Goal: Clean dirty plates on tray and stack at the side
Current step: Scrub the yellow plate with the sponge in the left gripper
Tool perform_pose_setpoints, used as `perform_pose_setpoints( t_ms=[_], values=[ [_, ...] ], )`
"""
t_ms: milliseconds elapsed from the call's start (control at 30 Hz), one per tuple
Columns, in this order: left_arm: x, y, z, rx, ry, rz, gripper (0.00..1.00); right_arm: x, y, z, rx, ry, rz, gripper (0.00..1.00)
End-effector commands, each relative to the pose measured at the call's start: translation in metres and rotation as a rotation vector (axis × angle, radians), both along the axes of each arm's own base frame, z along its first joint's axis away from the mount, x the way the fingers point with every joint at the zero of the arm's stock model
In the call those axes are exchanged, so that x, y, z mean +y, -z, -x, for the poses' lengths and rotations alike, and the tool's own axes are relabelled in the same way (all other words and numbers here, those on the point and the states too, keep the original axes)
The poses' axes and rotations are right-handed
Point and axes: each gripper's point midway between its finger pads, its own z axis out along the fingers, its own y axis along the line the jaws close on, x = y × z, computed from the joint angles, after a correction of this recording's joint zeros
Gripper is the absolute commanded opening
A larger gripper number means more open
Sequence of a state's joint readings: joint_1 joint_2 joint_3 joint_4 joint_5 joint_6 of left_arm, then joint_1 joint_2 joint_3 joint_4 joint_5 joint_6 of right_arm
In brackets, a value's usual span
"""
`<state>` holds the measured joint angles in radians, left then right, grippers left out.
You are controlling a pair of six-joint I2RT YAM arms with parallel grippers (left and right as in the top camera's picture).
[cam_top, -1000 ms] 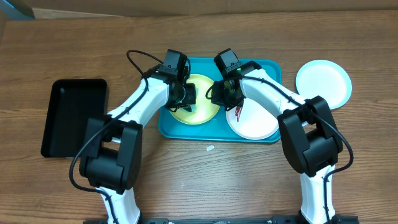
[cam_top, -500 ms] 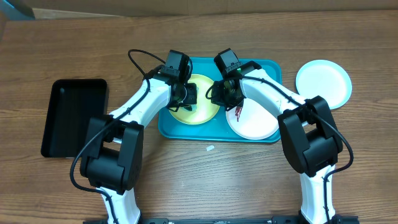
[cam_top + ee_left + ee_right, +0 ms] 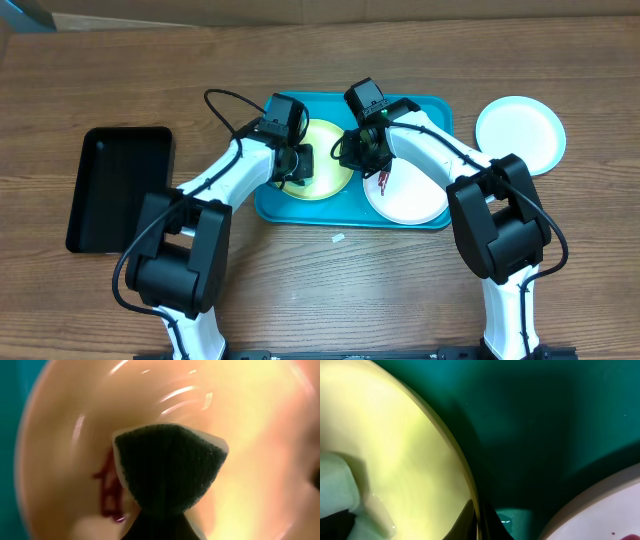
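Observation:
The turquoise tray [image 3: 432, 108] holds a pale yellow-green plate [image 3: 328, 140] and a white plate [image 3: 412, 200] with a reddish smear [image 3: 383, 181]. A bluish-white plate [image 3: 520, 130] lies on the table to the right of the tray. My left gripper [image 3: 297, 166] is shut on a dark green sponge [image 3: 169, 467] with a white backing, pressed on the yellow-green plate [image 3: 250, 435] beside a red smear [image 3: 107, 491]. My right gripper [image 3: 353, 150] is shut on that plate's right rim [image 3: 470, 491], pinched between its fingers.
A black tray [image 3: 120, 190] sits at the left of the table. A small white scrap [image 3: 338, 238] lies on the wood in front of the turquoise tray. The white plate's edge [image 3: 612, 510] shows close to the right gripper.
My left gripper with the sponge has slid a little toward the near-left side of the yellow-green plate. The right gripper has kept still on the rim.

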<state>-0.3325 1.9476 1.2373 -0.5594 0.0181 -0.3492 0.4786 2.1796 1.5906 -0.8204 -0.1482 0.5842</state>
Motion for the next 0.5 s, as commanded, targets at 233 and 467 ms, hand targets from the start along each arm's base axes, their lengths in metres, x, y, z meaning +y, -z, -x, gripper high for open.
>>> perform_pose_setpoints(
  t_ms=[233, 467],
  values=[
    [0.083, -0.033, -0.013, -0.049, -0.141, -0.436, 0.04, -0.024, 0.018, 0.001, 0.004, 0.037, 0.114, 0.04],
    [0.015, -0.064, -0.042, -0.096, 0.009, -0.120, 0.04, -0.024, 0.018, 0.001, 0.004, 0.037, 0.114, 0.04]
  ],
)
